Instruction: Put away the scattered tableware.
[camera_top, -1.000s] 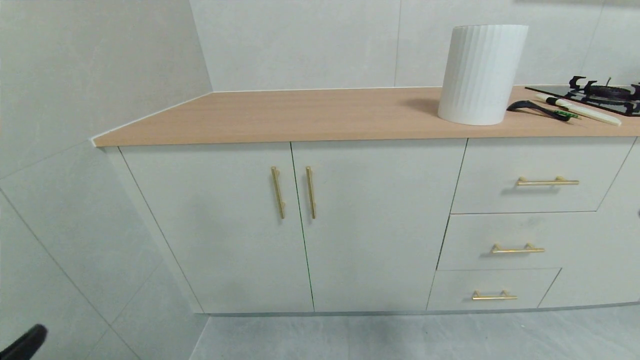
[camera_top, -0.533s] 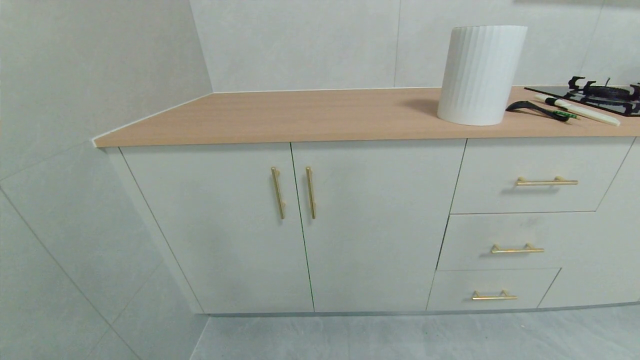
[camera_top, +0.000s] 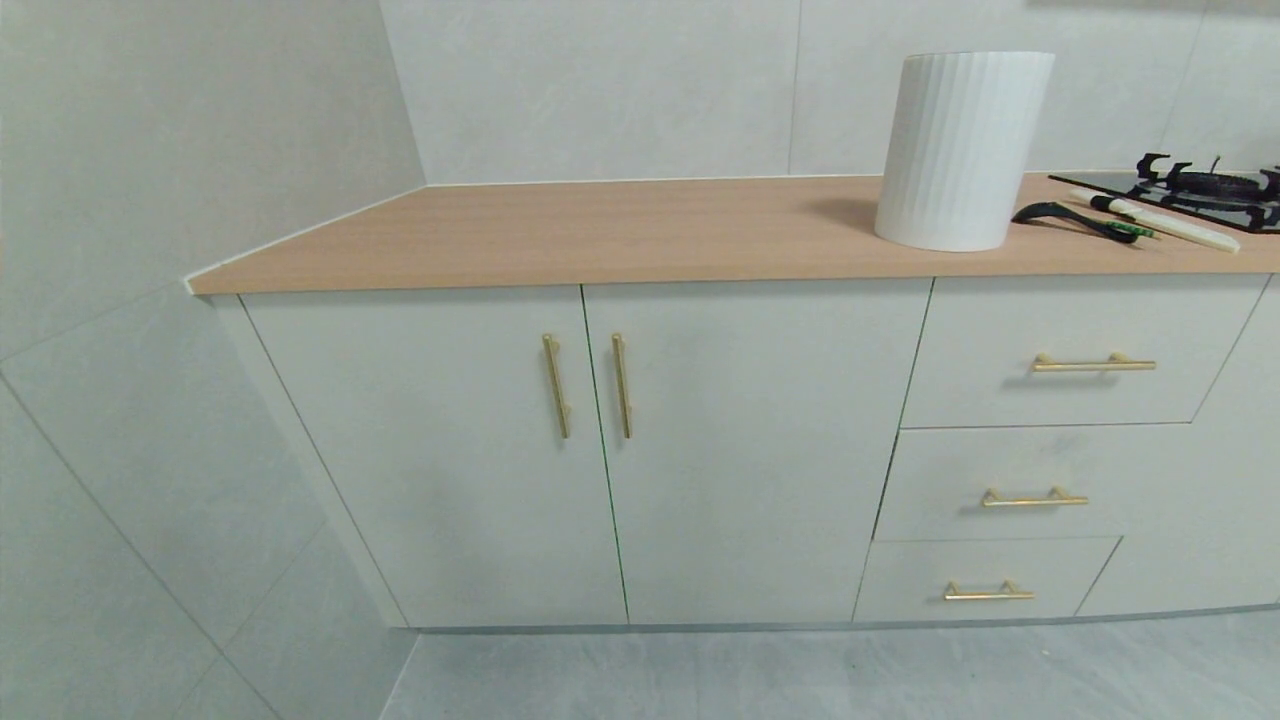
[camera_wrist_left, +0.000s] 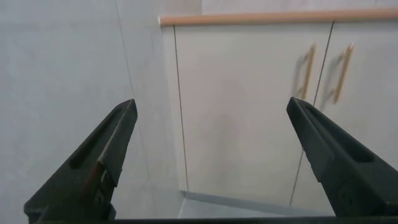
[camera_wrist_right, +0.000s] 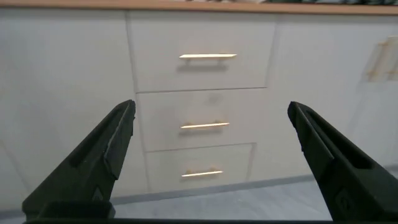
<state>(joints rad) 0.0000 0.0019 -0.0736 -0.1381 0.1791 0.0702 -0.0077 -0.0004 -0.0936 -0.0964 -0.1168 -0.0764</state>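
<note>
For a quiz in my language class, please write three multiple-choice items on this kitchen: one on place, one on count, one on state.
1. Where does the white ribbed container stand?
A. on the floor
B. on the countertop, near the black utensil
C. inside a drawer
2. How many drawers with gold handles does the cabinet have?
A. one
B. three
C. five
3. How is the left pincer?
A. open, holding nothing
B. shut on a spoon
C. shut on a plate
Answers: 1 B, it rests on the wood top; 2 B, three stacked fronts; 3 A, jaws wide apart, nothing between.
</note>
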